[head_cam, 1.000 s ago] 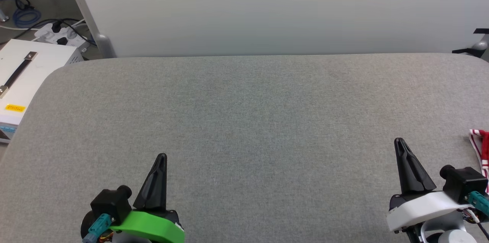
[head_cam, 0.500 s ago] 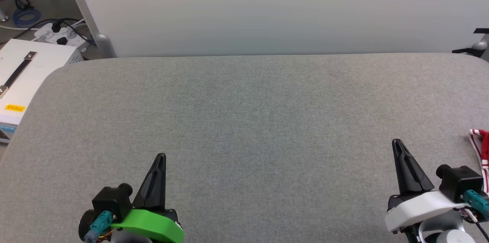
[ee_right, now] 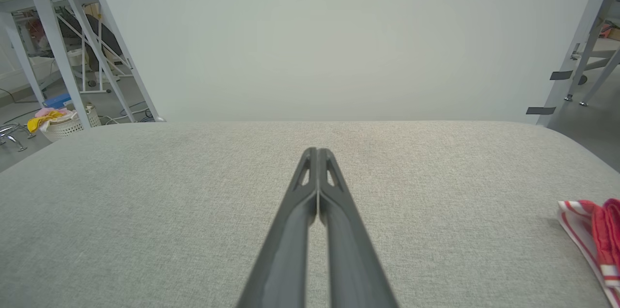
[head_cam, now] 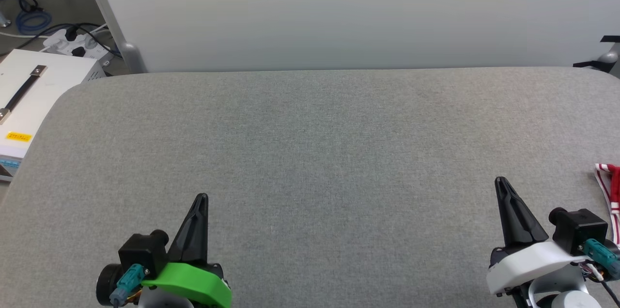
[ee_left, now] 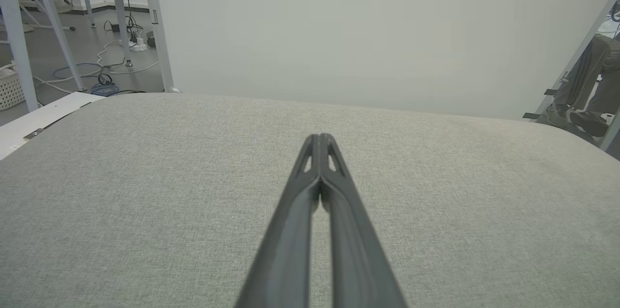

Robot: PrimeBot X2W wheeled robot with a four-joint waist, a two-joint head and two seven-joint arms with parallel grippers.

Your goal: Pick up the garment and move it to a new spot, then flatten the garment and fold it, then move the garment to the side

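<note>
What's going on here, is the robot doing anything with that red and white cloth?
Nothing is being handled. The left gripper and the right gripper are over the grey padded table, fingers shut and empty. The garment, red cloth with red-white striped trim, lies on the table at the right edge of the head view, beside the right gripper and apart from it. The frame cuts most of it off, so whether it is folded cannot be told.

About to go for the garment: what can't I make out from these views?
Garment: cut off by the right edge in head and right wrist views; just a striped edge shows, so its lie and lettering are unknown.
Yellow label on the white box, head view: too small to read.
</note>
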